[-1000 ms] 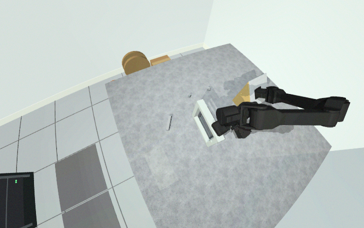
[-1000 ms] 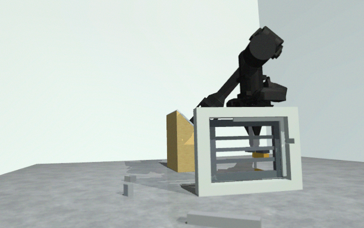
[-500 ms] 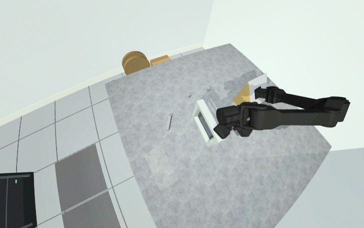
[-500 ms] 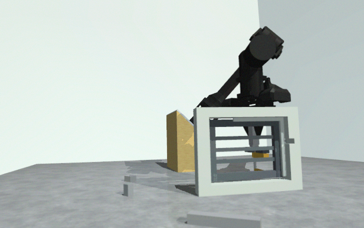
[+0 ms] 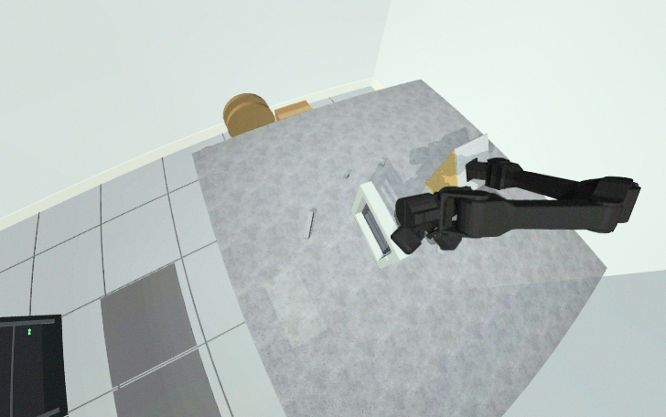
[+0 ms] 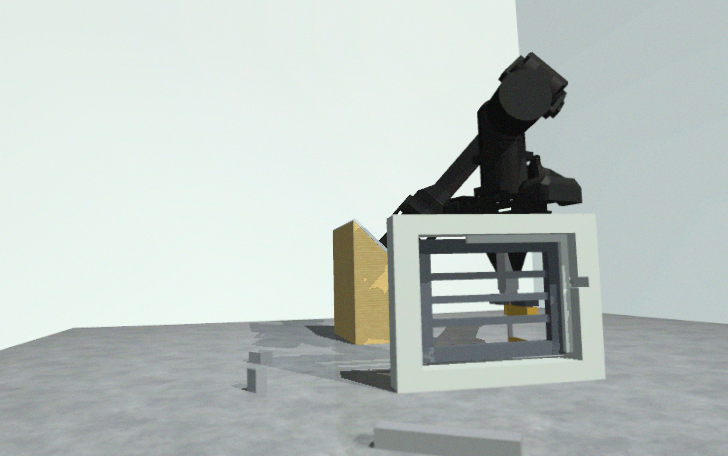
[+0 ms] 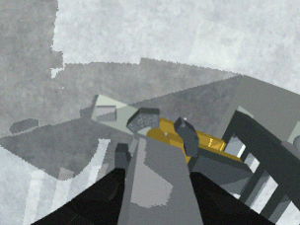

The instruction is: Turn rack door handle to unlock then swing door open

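Note:
My gripper is shut on the grey upright handle, behind the barred door as the exterior camera sees it. The handle leans slightly there. A yellow block sits below it, slanting to the right in the wrist view. The dark barred door appears within the opening of the pale green frame, seemingly closed. The frame stands upright on the table. In the top view the arm hides the fingers and handle. The handle's exact turn angle is unclear.
A wooden block with a sloped top stands beside the arm. A grey bar lies on the frame's other side, with two small grey blocks near the frame. A grey tab sits on the frame's side.

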Motion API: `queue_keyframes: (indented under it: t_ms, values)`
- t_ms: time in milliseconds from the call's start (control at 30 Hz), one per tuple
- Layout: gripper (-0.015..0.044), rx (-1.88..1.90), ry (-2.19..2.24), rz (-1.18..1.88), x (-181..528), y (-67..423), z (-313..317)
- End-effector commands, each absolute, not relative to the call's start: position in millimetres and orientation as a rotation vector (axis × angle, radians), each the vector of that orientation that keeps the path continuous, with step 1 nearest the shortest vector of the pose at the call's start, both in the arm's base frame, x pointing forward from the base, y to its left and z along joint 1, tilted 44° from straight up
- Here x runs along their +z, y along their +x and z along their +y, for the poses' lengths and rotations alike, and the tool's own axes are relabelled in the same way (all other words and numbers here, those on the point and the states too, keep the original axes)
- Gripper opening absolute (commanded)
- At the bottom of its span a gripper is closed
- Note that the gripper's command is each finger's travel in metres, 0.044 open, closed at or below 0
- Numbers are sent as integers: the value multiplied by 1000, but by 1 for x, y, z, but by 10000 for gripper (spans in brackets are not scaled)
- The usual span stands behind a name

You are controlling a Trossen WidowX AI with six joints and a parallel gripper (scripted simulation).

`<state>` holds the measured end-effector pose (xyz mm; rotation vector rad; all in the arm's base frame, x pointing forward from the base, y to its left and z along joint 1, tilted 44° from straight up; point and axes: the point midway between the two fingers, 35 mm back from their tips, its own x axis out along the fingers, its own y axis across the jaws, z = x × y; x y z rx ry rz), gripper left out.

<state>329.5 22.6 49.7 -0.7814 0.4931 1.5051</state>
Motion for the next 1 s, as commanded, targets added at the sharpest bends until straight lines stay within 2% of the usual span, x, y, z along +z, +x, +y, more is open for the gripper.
queue_keyframes:
  t_ms: [0, 667, 967]
  values:
    - [19, 1505, -807, 471, 50, 332, 22]
    - [19, 1505, -807, 471, 50, 332, 22]
    - [256, 1505, -807, 471, 50, 332, 22]
